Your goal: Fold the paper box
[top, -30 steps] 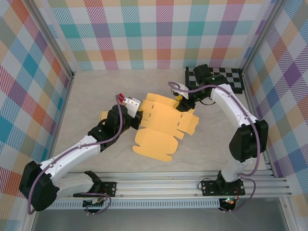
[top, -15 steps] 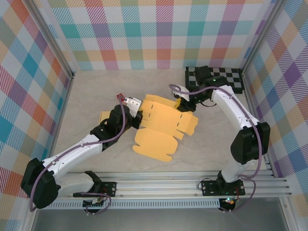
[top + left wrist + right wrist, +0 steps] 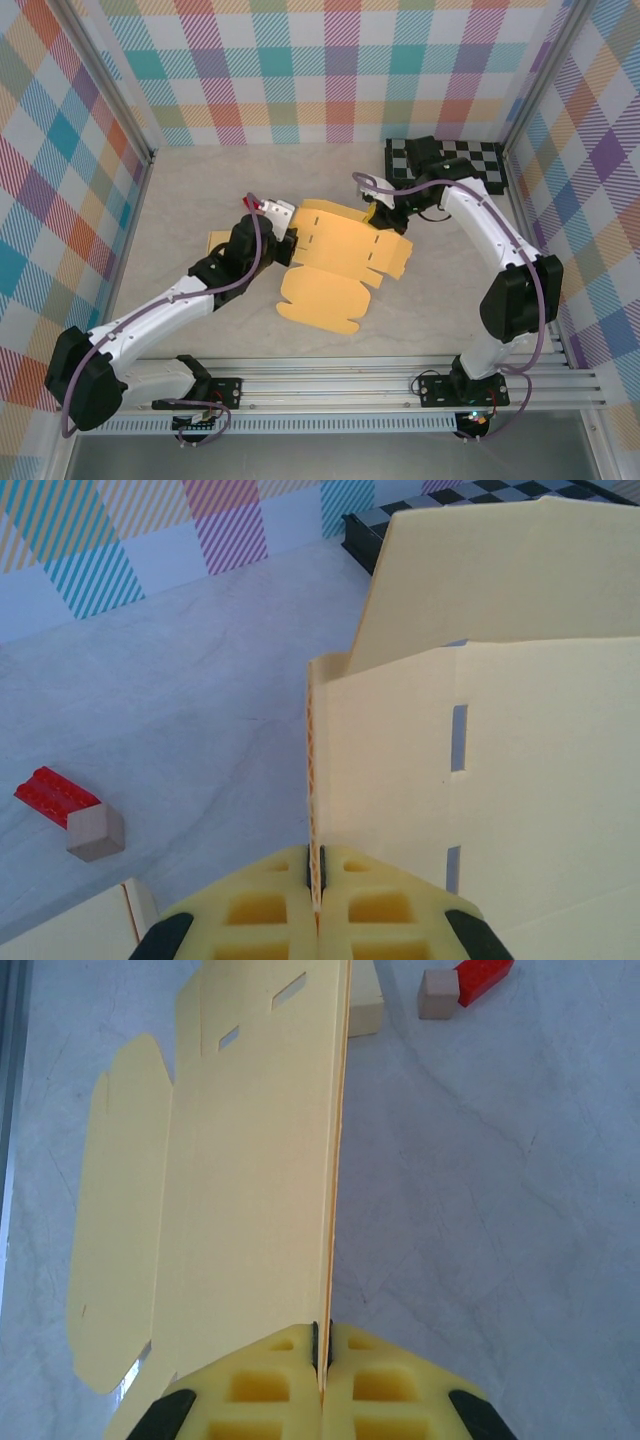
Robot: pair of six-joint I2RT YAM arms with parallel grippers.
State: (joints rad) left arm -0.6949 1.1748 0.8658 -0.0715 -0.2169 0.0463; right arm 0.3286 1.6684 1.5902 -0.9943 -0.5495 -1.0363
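Note:
The yellow paper box (image 3: 335,262) lies mostly unfolded in the middle of the table, with its far panel lifted. My left gripper (image 3: 286,236) is at its left edge and my right gripper (image 3: 379,214) at its far right edge. In the left wrist view the left gripper (image 3: 317,868) is shut on the thin edge of an upright panel of the box (image 3: 520,770). In the right wrist view the right gripper (image 3: 322,1348) is shut on the edge of a raised panel of the box (image 3: 250,1180).
A red block (image 3: 250,201) and a small wooden cube (image 3: 274,211) lie just beyond the left gripper. A thick yellow object sits left of the box. A black-and-white checkered board (image 3: 470,165) lies at the back right. Plaid walls enclose the table.
The right gripper has closed onto the box's far right edge. The left arm keeps its grip and has shifted slightly toward the back.

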